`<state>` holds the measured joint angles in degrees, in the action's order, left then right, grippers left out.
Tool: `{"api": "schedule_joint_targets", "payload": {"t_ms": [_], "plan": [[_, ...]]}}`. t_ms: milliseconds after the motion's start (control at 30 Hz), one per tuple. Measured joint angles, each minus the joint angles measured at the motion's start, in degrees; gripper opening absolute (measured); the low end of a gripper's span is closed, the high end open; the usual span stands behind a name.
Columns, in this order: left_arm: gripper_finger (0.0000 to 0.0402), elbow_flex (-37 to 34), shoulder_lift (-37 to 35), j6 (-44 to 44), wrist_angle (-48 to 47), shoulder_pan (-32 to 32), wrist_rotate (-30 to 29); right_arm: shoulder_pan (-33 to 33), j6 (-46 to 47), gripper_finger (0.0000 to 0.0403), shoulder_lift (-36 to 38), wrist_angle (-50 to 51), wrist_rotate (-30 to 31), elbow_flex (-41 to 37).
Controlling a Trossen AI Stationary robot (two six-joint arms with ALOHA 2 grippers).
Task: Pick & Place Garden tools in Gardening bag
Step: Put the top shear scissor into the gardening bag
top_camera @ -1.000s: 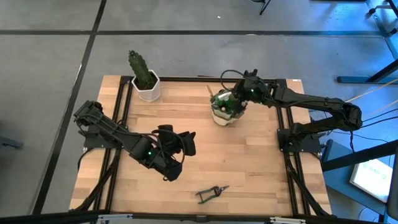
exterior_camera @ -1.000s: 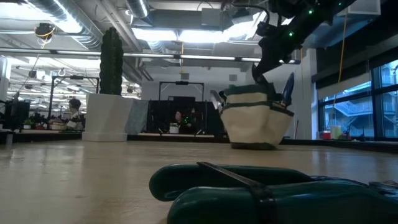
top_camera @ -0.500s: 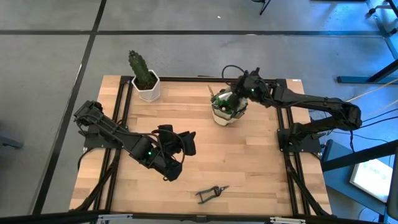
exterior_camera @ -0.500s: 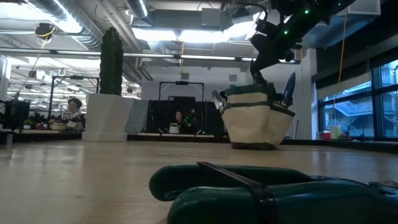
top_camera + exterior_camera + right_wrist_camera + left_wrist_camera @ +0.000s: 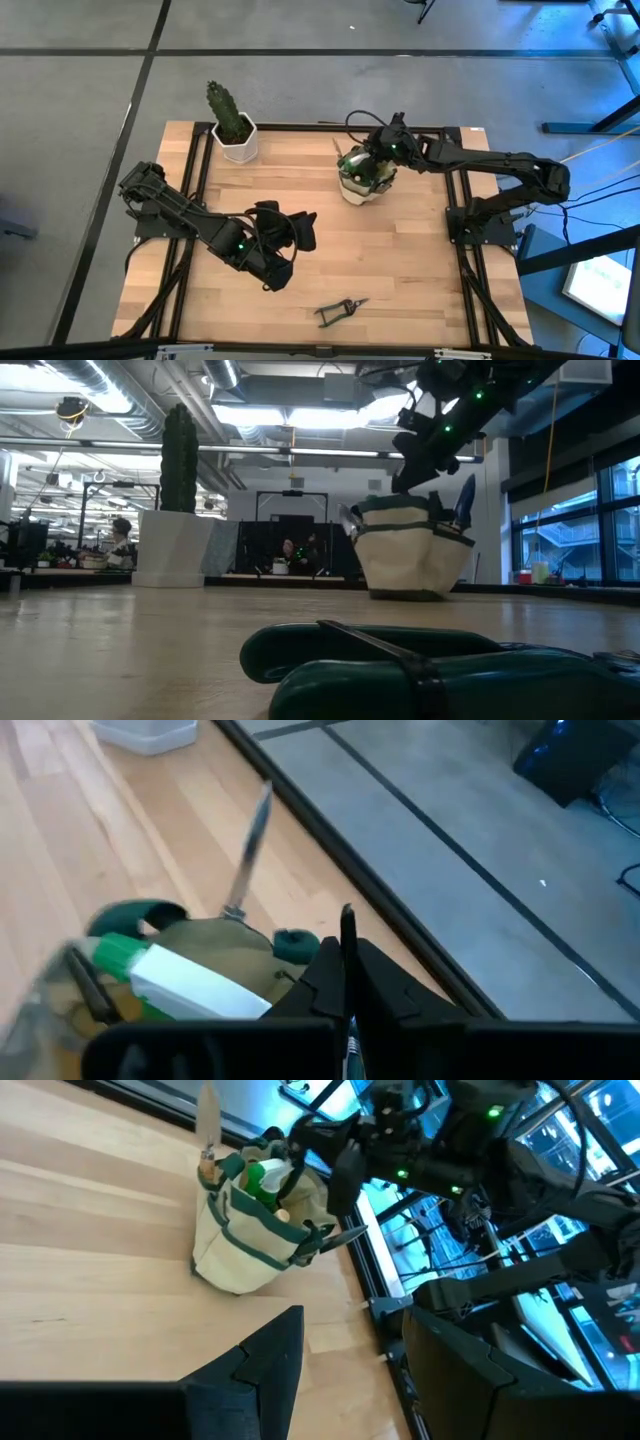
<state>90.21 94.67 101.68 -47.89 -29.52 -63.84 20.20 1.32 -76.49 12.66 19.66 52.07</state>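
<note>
Bag (image 5: 361, 178) sits upright toward the far side of the desk (image 5: 400, 270), right of centre, with tool handles and a green-and-white spray bottle (image 5: 170, 975) sticking out of its mouth; a silver blade (image 5: 251, 845) stands up from one pocket. Shears (image 5: 339, 310) lie flat near the front edge of the desk, well apart from the bag. The right gripper (image 5: 372, 152) hangs just above the far rim of the bag, its fingers (image 5: 340, 970) shut on a thin tool. The left gripper (image 5: 295, 232) hangs high over the desk left of centre, pointing toward the bag, about half open and empty. A cactus (image 5: 225, 112) in a white pot (image 5: 239, 148) stands at the far-left corner.
</note>
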Motion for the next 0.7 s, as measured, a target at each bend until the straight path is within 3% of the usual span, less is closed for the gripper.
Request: {"api": "schedule_joint_targets", "payload": {"t_ms": [500, 700], "plan": [[0.0168, 0.0, 0.0, -0.46, 0.26, 0.0, 0.36, 0.16, -0.39, 0.0008, -2.97, -0.86, -1.51, 0.2], [0.0168, 0.0, 0.0, -0.47, 0.17, 0.0, 0.38, 0.22, -0.47, 0.0063, -3.23, 0.63, -2.48, -0.11]]}}
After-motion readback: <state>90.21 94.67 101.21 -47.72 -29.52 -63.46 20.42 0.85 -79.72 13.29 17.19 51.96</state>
